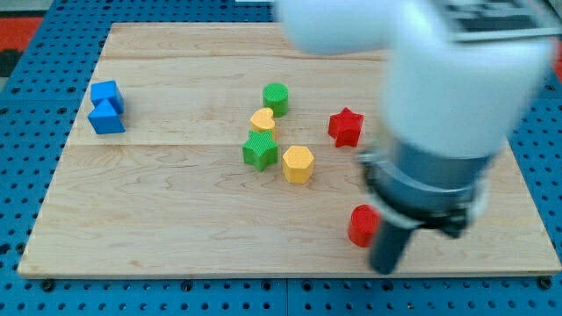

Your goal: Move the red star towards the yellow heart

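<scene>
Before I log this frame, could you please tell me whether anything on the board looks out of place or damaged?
Nothing stands out. All blocks sit upright and whole on the wooden board. The red star lies apart from the yellow heart, to the view's right. My tip is near the view's bottom, beside the red cylinder.

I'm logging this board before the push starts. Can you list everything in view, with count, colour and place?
red star: 1, red, right of centre
yellow heart: 1, yellow, centre, touching the green star
green cylinder: 1, green, just above the heart
green star: 1, green, below the heart
yellow hexagon: 1, yellow, right of the green star
red cylinder: 1, red, lower right, partly hidden by the arm
blue blocks: 2, blue, far left, touching
board: 1, pale wood
arm: 1, white and grey, view's right
my tip: 1, dark, beside the red cylinder
</scene>
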You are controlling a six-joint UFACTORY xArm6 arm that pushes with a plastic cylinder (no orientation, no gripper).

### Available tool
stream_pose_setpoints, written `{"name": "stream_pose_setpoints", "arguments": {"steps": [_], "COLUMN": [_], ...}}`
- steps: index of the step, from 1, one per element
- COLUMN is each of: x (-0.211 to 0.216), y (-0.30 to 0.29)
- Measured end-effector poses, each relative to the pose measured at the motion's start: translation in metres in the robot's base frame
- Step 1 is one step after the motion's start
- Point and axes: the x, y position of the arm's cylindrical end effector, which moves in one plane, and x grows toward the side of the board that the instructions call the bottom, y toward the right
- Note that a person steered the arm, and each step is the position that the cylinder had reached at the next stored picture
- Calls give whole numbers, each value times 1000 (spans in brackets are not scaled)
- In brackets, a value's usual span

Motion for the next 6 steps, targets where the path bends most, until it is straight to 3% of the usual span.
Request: {"name": "stream_pose_setpoints", "arguments": {"steps": [1, 2, 3, 5, 6], "x": [-77, -79, -169, -198, -189], "y": [5, 21, 22, -60, -57]}}
